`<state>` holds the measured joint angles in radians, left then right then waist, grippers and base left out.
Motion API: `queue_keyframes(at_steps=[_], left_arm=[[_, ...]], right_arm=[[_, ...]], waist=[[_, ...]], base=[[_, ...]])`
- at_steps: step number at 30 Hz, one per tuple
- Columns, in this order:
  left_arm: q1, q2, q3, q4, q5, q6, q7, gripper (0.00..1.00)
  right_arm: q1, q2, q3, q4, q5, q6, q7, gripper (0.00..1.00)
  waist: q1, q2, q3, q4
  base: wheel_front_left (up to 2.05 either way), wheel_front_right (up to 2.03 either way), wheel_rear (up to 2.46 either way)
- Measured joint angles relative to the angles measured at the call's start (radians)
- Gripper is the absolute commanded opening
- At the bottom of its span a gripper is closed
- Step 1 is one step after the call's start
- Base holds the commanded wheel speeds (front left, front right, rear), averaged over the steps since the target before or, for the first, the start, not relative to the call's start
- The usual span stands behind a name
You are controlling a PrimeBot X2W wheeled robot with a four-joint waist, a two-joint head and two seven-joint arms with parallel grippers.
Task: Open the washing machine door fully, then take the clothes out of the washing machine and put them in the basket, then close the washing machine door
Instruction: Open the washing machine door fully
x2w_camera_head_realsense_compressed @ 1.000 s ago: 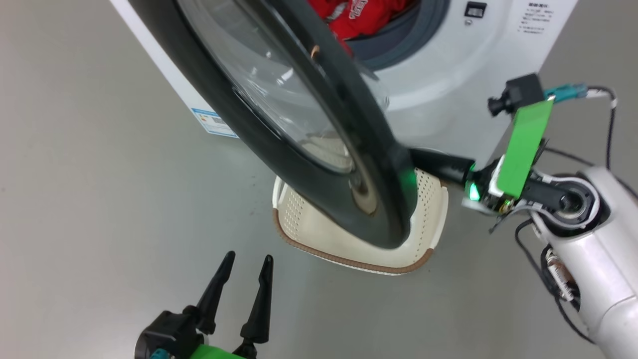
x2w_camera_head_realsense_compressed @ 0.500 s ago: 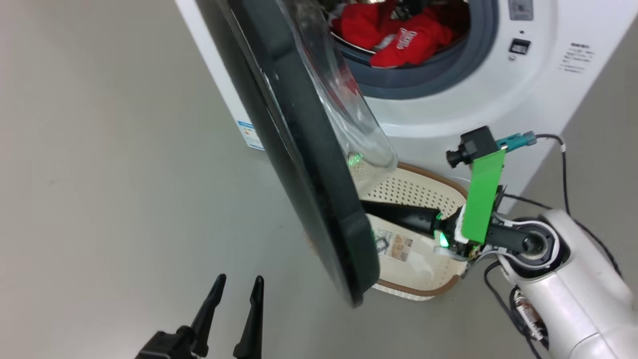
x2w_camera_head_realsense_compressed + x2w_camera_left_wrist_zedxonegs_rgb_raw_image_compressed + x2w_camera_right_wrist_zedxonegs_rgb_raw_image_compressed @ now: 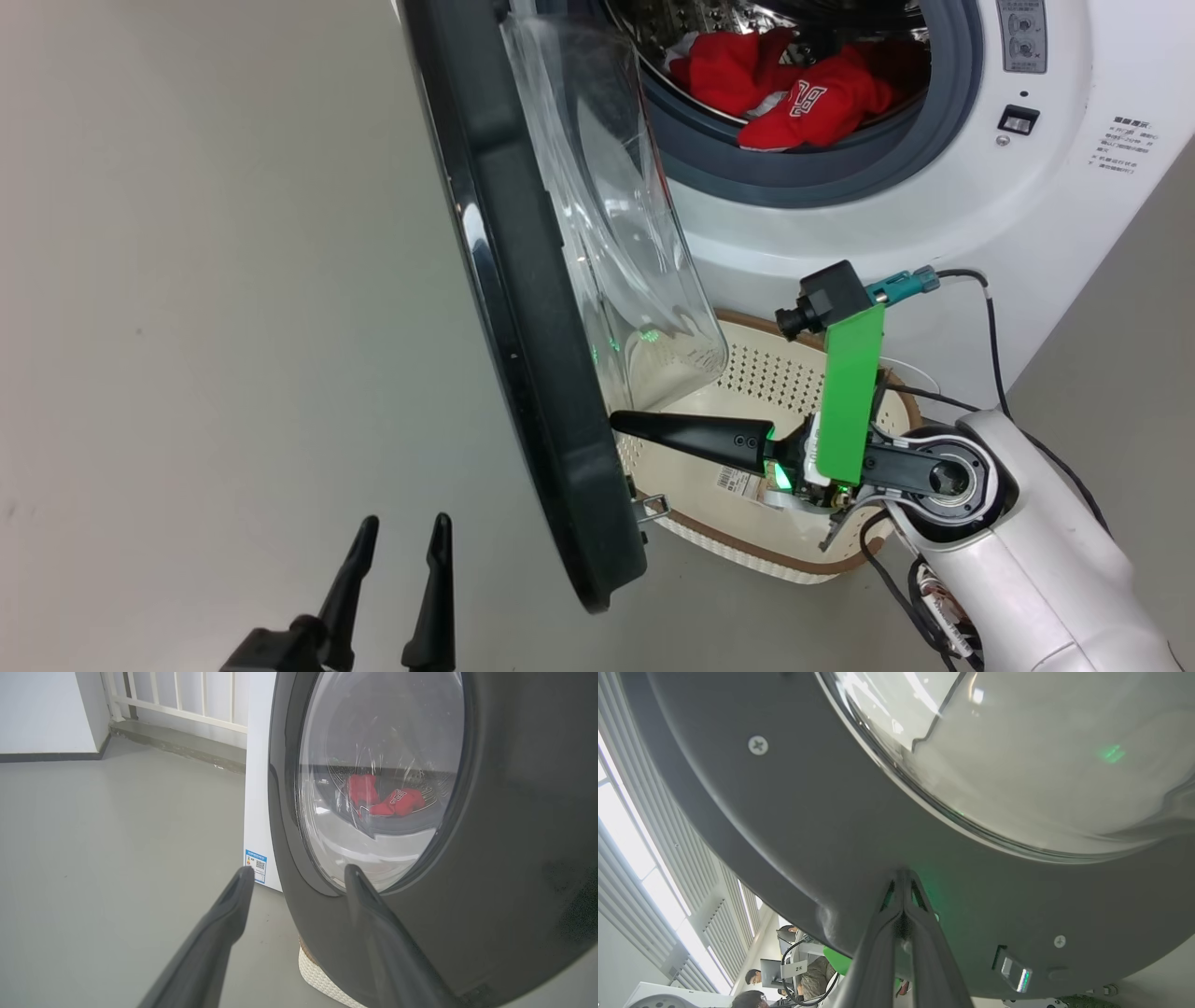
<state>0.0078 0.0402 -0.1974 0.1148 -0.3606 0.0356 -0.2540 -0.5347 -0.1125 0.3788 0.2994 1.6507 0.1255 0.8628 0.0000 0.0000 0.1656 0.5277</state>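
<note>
We enter: machine [image 3: 840,233], white, front-loading, behind the door [image 3: 532,373]. Its perforated steel drum [image 3: 691,19], cut off above, holds the clothes [image 3: 794,89], crumpled bright red fabric with white lettering, heaped at the lip inside a grey-blue rubber gasket [image 3: 794,182]. The door is swung open, nearly edge-on, with a glossy black rim and a clear bulging glass bowl [image 3: 616,243] on its inner face; its top is out of frame. The basket [image 3: 747,551], cream perforated plastic with a brown woven-look rim, sits on the floor [image 3: 187,280] at the door's inner side, a sticker [image 3: 733,479] on its bottom and its near end hidden by the door. Right gripper [image 3: 618,422]: clenched, grasping nothing, tip against the door's inner rim. Left gripper [image 3: 403,525]: released, empty, near the door's outer face. The machine's labels are too small to read.
</note>
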Motion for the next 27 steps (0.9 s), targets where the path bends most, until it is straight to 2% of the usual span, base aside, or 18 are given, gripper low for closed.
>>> queue_keyframes(at_steps=[10,11,12,14,16,17,27], left_arm=[[0.015,0.000,0.002,-0.005,0.000,0.001,0.000,1.00],[0.015,0.000,0.002,-0.004,0.000,0.000,0.000,1.00],[0.015,0.000,0.001,-0.003,0.001,0.000,0.000,1.00],[0.015,0.000,0.000,0.000,0.005,-0.001,0.000,1.00],[0.015,0.000,-0.001,0.006,0.011,-0.001,0.000,1.00],[0.015,0.000,-0.002,0.010,0.015,-0.002,0.000,1.00],[0.015,0.000,0.007,0.025,0.028,-0.021,0.000,1.00]], right_arm=[[0.008,0.020,-0.007,0.000,-0.035,0.000,-0.007,0.00],[0.015,0.019,-0.011,-0.002,-0.041,0.000,-0.013,0.06],[0.024,0.018,-0.014,-0.004,-0.046,0.000,-0.020,0.27],[0.045,0.016,-0.020,-0.005,-0.050,0.000,-0.030,0.47],[0.065,0.010,-0.029,-0.005,-0.053,0.000,-0.042,0.87],[0.075,0.006,-0.036,-0.006,-0.054,0.000,-0.047,1.00],[0.188,-0.014,-0.095,-0.010,-0.075,0.000,-0.120,1.00]], waist=[[0.0000,0.0000,-0.004,-0.002],[0.0000,0.0000,-0.006,-0.003],[0.0000,0.0000,-0.007,-0.004],[0.0000,0.0000,-0.011,-0.006],[0.0000,0.0000,-0.015,-0.007],[0.0000,0.0000,-0.018,-0.008],[0.0000,0.0000,-0.036,-0.050]], base=[[0.00,0.00,0.00],[0.00,0.00,0.00],[0.00,0.00,0.00],[0.00,0.00,0.00],[0.00,0.00,0.00],[0.00,0.00,0.00],[0.00,0.00,0.00]])
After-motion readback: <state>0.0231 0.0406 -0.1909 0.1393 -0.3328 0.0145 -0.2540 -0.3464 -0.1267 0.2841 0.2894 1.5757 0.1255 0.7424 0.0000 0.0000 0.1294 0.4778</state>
